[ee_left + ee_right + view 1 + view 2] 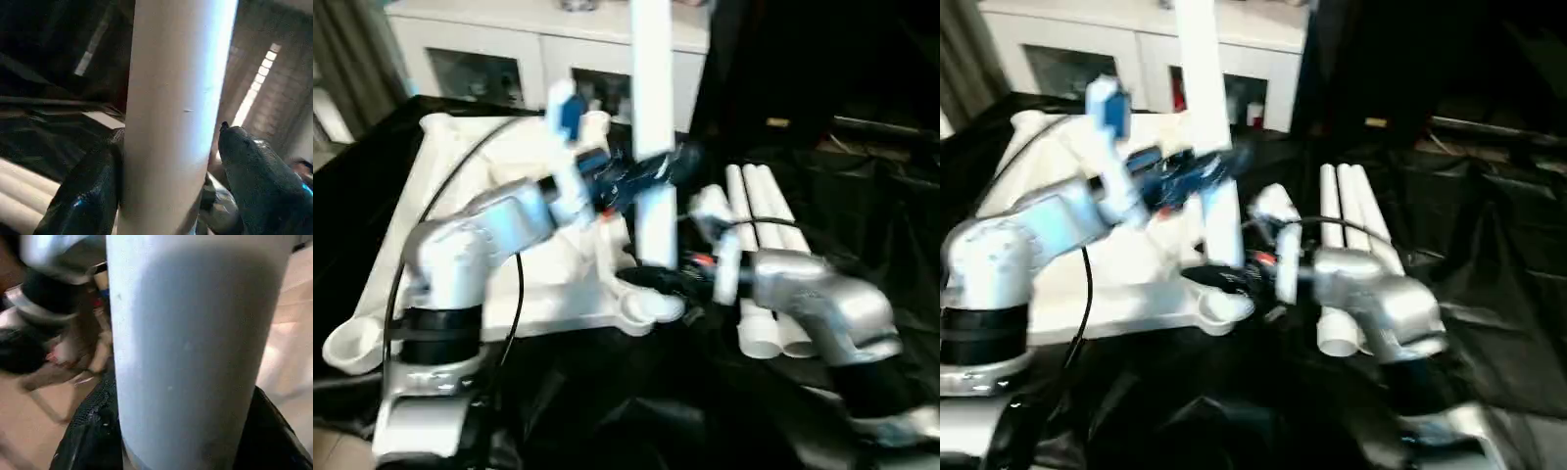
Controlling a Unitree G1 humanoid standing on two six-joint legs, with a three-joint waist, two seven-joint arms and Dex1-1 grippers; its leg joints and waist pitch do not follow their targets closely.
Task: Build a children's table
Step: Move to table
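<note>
The upturned table top lies on the black cloth. A white leg stands upright at its near corner socket. The left gripper straddles the leg, one finger touching and the other just clear. The right gripper clasps the leg lower down. Three spare legs lie beside the top.

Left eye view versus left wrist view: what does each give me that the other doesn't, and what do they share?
Left eye view: the upturned tabletop on the black cloth, three spare legs lying beside it, the white cabinet behind. Left wrist view: close up, one finger of the left pincer lies against the upright leg, the other stands slightly off it. Both: that leg within the pincer.
</note>
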